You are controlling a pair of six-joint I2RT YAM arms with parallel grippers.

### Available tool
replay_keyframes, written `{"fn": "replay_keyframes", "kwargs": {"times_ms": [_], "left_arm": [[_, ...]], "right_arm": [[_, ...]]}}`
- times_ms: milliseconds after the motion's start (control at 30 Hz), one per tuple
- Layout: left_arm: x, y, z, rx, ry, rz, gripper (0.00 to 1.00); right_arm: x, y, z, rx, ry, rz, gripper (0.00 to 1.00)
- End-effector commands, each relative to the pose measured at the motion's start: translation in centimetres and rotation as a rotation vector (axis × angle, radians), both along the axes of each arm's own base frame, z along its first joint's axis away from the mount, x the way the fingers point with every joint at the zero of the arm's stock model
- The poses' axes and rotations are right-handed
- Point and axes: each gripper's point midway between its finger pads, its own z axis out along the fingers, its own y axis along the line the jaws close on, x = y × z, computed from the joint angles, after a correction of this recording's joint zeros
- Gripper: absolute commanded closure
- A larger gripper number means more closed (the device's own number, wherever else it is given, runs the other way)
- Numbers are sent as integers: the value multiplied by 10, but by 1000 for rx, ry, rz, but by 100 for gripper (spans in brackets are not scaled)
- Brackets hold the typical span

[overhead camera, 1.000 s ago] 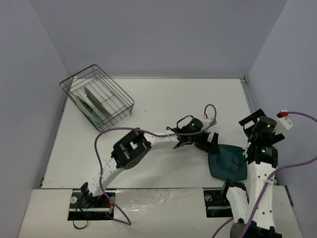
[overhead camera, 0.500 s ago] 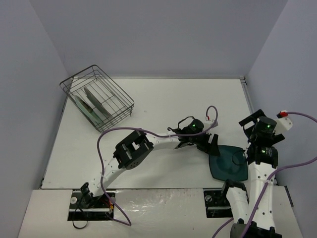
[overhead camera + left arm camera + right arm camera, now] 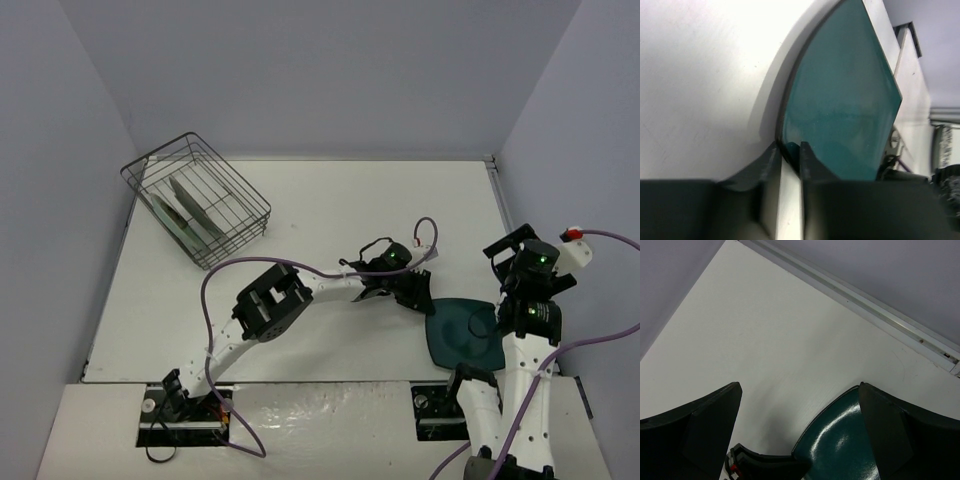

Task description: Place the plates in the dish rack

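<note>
Rim grip on the teal plate [image 3: 840, 100]
Near the right edge of the surface [image 3: 330, 200] it is clamped by the left claw [image 3: 790, 150]; the right claw [image 3: 799, 390] is spread above. A slip may be caused by this seemingly shallow grip before the far dish rack [image 3: 240, 232] is reached.

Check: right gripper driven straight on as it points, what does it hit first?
Likely the white table, just beyond the rim of the dark teal rounded-square plate; the open right gripper aims past it, depth unclear.
</note>
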Motion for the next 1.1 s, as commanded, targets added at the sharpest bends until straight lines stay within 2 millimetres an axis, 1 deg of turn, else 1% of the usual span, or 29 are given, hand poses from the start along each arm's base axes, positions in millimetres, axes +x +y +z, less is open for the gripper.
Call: {"fn": "replay_keyframes", "kwargs": {"times_ms": [0,133,200,300,333,367,400,500,600,633,733,800,867,967,1033,1067], "left_arm": [[-5,5,-21,81,13,1,100],[0,6,-14,70,-18,7,100],[4,6,-4,47,-29,9,100],[14,9,23,-12,-47,20,100],[22,12,36,-39,-54,32,100],[28,15,56,-79,-64,40,100],[30,19,65,-111,-55,44,100],[46,35,102,-238,-18,67,100],[70,56,141,-361,5,103,100],[73,63,141,-370,16,107,100],[82,82,161,-411,-7,131,100],[90,93,167,-412,-28,150,100],[97,105,178,-407,-64,178,100],[98,118,194,-420,-94,198,100],[103,130,213,-448,-128,217,100],[105,135,216,-452,-138,225,100]], "right_arm": [[3,-8,13,-37,-36,-24,0],[3,-8,12,-38,-33,-24,0],[3,-8,12,-39,-32,-26,0],[2,-8,13,-43,-32,-24,0],[2,-9,14,-44,-34,-25,0],[1,-9,14,-46,-34,-26,0],[1,-9,15,-47,-36,-25,0],[1,-9,16,-51,-40,-24,0],[0,-9,17,-54,-43,-27,0],[0,-10,16,-56,-40,-28,0],[1,-10,15,-58,-35,-29,0],[1,-10,14,-56,-30,-29,0],[1,-11,14,-59,-30,-31,0],[1,-11,15,-60,-29,-34,0],[0,-12,15,-61,-29,-35,0],[0,-12,15,-62,-28,-34,0]]}}
